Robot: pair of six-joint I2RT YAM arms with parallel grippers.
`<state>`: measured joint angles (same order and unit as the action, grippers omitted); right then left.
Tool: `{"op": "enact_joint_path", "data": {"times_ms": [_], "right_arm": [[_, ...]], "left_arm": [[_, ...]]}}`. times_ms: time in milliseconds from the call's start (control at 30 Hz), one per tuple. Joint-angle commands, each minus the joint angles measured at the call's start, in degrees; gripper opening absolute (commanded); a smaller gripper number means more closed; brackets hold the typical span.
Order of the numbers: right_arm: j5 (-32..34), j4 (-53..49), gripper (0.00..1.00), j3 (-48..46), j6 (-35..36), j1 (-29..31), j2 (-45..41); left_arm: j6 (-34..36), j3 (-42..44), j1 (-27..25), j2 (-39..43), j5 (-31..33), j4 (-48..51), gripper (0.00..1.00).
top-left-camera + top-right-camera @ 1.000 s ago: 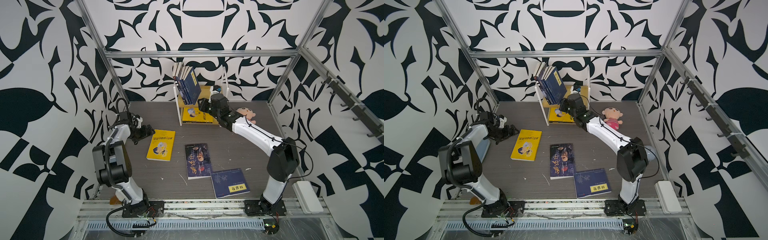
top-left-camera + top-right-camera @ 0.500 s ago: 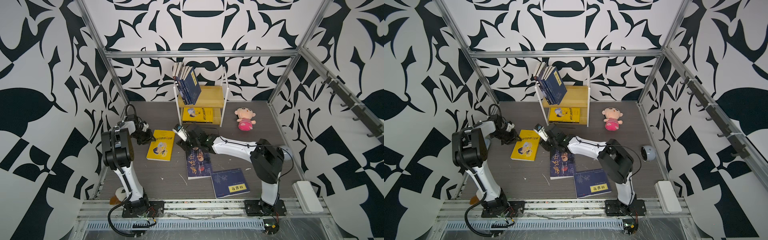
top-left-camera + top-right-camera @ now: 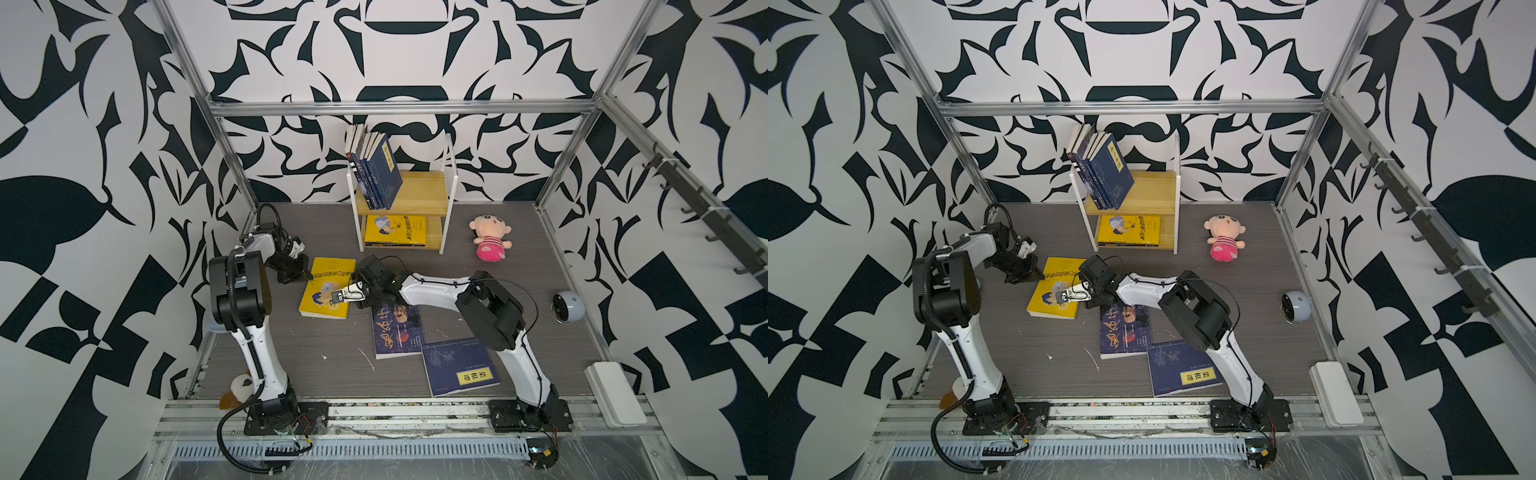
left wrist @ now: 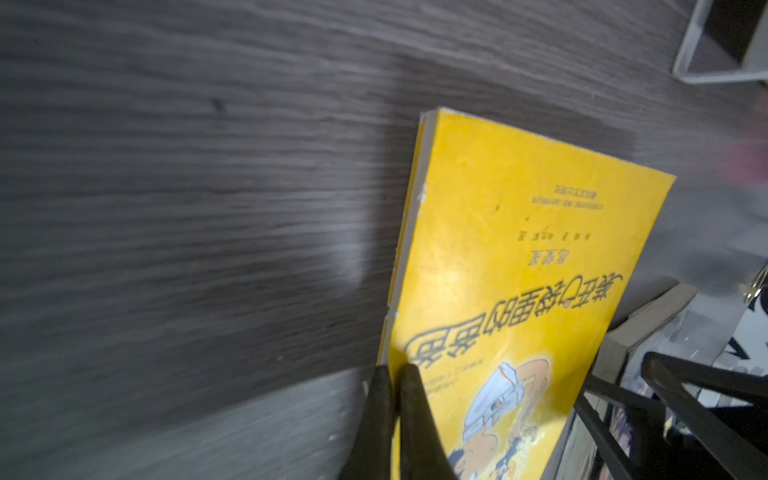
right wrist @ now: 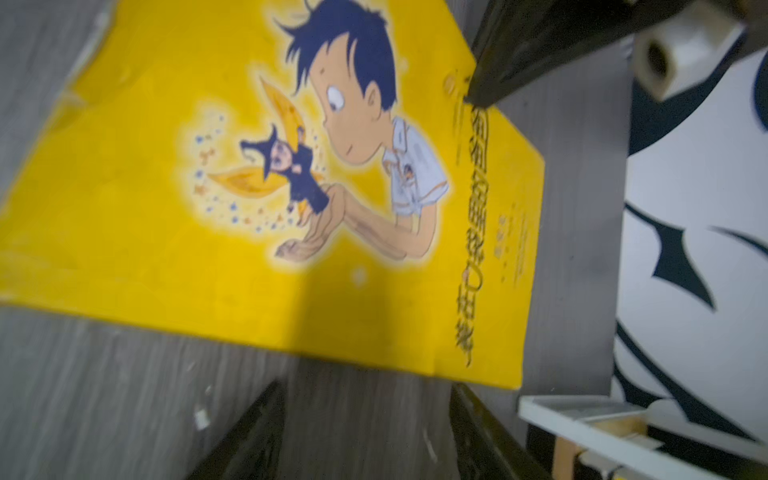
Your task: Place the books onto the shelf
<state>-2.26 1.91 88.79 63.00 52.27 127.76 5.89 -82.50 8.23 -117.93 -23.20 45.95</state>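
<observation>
The left gripper (image 4: 395,372) has its jaws pressed together at the left edge of the yellow book (image 3: 328,286), toward its far corner. It touches the cover, but whether it pinches it cannot be told. The right gripper (image 5: 365,399) holds its jaws apart just off the book's right edge, with only bare table (image 3: 291,365) between them. The book lies left of centre, between both grippers. Nearer and to the right lie the dark book (image 3: 397,330) with gold calligraphy and, touching its near right corner, the navy book (image 3: 459,365) with a yellow label. At the far middle stands the shelf (image 3: 419,193), with navy books (image 3: 376,174) leaning on its upper board and a second yellow book (image 3: 395,229) flat on the lower one. A pink plush doll (image 3: 490,243) lies to its right.
</observation>
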Motion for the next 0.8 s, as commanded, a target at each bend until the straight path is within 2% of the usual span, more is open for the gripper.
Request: {"op": "enact_joint_path", "data": {"times_ms": [0, 167, 267, 300, 333, 367, 400, 467, 567, 600, 767], "right_arm": [[0.42, 8.69, 0.69, -0.49, 11.01, 0.44, 2.04], [-1.83, 23.67, 0.68, -1.59, 17.43, 1.03, 5.32], [-3.86, 25.54, 0.58, -0.96, 17.61, 1.72, 4.67], [-4.49, 25.49, 0.5, -0.67, 17.32, 1.84, 4.29], [-4.77, 24.69, 0.33, -0.28, 17.47, 2.04, 3.78], [-4.41, 23.71, 0.11, -0.11, 18.24, 2.25, 3.28], [-3.65, 22.75, 0.0, -0.21, 18.94, 2.39, 2.48], [-2.41, 21.03, 0.0, -2.22, 19.27, 2.81, -0.9], [0.16, 16.85, 0.0, -6.44, 18.84, 3.66, -7.91], [1.99, 15.66, 0.0, -7.91, 18.26, 4.16, -10.38], [15.44, 8.0, 0.0, -12.42, 15.4, 5.55, -21.95]], "left_arm": [[3.21, 1.49, -2.99, -4.64, 3.95, 5.05, 0.0], [4.31, 0.58, -4.8, -5.47, 4.0, 6.16, 0.0], [4.22, 0.71, -4.85, -5.09, 3.87, 6.12, 0.0], [4.22, 0.95, -4.89, -4.62, 3.37, 5.87, 0.0], [4.17, 1.26, -4.88, -3.97, 2.83, 5.64, 0.03], [3.92, 1.26, -4.9, -3.05, 3.0, 5.47, 0.11], [3.57, 1.14, -4.97, -1.98, 3.7, 5.31, 0.19], [3.04, 1.15, -4.89, 1.83, 6.67, 4.77, 0.32], [1.5, 2.31, -4.52, 9.19, 9.3, 2.87, 0.4], [0.81, 3.19, -4.08, 11.79, 9.29, 1.88, 0.48], [-1.94, 8.14, -2.1, 21.68, 8.4, -3.6, 0.66]]}}
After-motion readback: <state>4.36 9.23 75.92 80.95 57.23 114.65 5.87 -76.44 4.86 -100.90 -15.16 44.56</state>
